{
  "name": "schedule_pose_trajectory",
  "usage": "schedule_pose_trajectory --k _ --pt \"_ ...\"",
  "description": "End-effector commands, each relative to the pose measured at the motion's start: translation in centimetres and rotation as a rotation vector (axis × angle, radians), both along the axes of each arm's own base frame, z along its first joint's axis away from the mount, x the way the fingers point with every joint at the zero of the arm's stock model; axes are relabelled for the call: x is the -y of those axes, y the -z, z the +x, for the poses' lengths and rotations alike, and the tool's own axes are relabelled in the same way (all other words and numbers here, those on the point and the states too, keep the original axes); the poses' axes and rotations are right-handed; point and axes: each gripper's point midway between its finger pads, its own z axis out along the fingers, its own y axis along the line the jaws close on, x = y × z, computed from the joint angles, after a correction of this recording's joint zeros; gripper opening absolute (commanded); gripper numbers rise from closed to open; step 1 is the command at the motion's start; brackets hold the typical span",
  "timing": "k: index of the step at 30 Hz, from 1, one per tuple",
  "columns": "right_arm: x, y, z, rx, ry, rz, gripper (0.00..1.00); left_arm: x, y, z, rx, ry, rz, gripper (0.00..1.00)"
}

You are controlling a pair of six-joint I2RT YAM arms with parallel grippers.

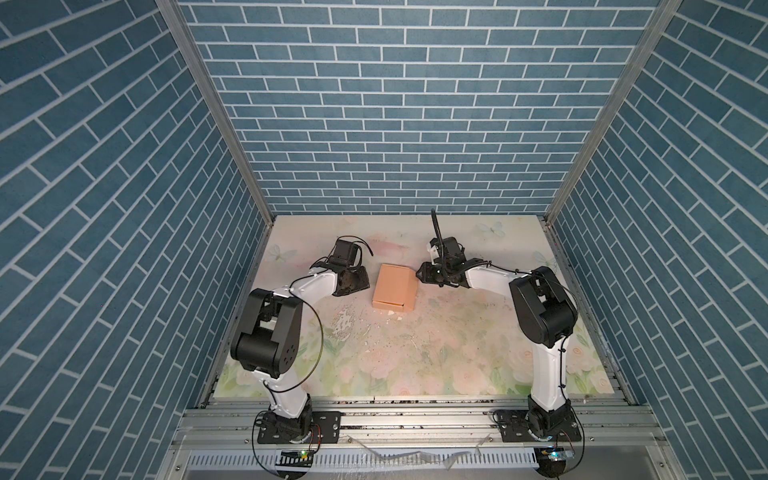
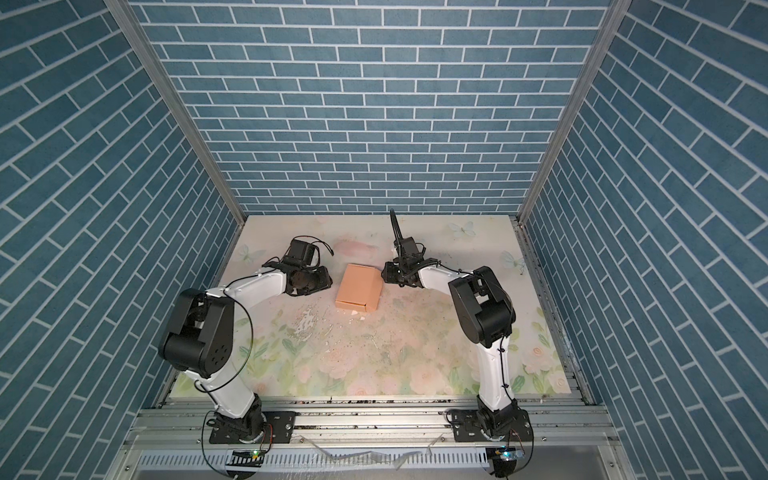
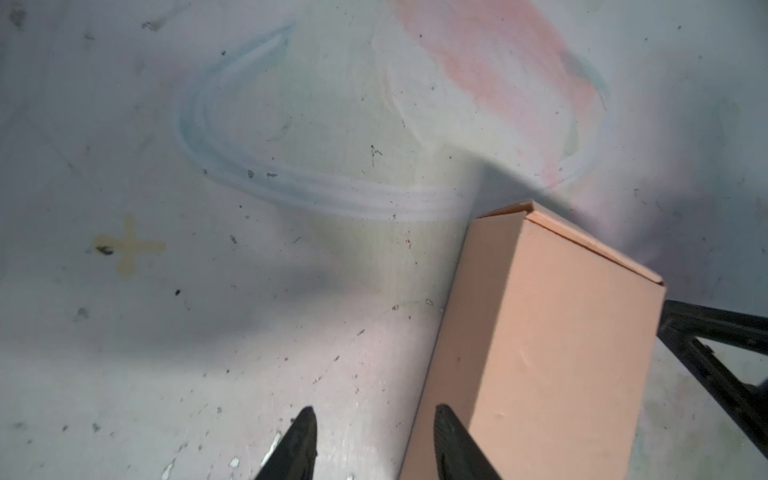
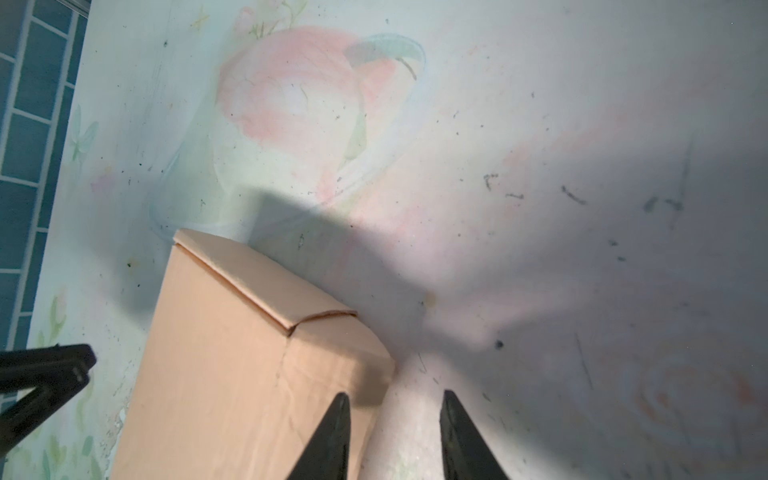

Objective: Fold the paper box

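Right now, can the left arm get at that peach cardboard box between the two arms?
Probably yes. The left gripper sits right beside the peach cardboard box, jaws open and empty, with only a strip of floral tabletop between them; nothing seems to block it.

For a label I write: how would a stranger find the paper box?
On the flowered table, look between the left pincer and the right pincer. The paper box lies there, closed. It alone is plain peach-tan cardboard.

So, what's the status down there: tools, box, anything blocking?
Left tool open, empty. Right tool open, empty. Paper box closed up, resting on table between them. Nothing blocking; small white scraps nearby.
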Motion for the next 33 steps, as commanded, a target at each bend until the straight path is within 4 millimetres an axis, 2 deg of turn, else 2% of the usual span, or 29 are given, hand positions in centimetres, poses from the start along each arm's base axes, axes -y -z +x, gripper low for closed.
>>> schedule_pose_trajectory --k 1,7,9,15,23,28,33 --pt "1.6 -3.0 -0.7 0.073 0.011 -0.054 0.39 -0.7 1.0 0.0 -0.052 0.020 0.055 0.48" --pt "3.8 -3.6 -2.5 0.077 0.057 -0.155 0.39 -0.8 2.6 0.3 -0.101 0.040 0.094 0.48" --pt "4.0 -3.6 -3.0 0.072 0.065 -0.199 0.40 -0.6 2.9 0.4 -0.106 0.051 0.090 0.48" --pt "2.6 -3.0 -4.0 0.047 0.083 -0.236 0.40 0.7 3.3 0.3 -0.113 0.087 0.070 0.48" --pt "0.6 0.0 -4.5 -0.022 0.074 -0.269 0.40 2.6 4.3 -0.6 -0.126 0.130 0.061 0.48" --pt "0.2 1.8 -4.8 -0.057 0.073 -0.294 0.40 3.6 4.6 -1.1 -0.130 0.147 0.057 0.48" --pt "-0.3 2.6 -4.9 -0.071 0.062 -0.295 0.40 4.7 4.6 -1.2 -0.126 0.164 0.055 0.48"
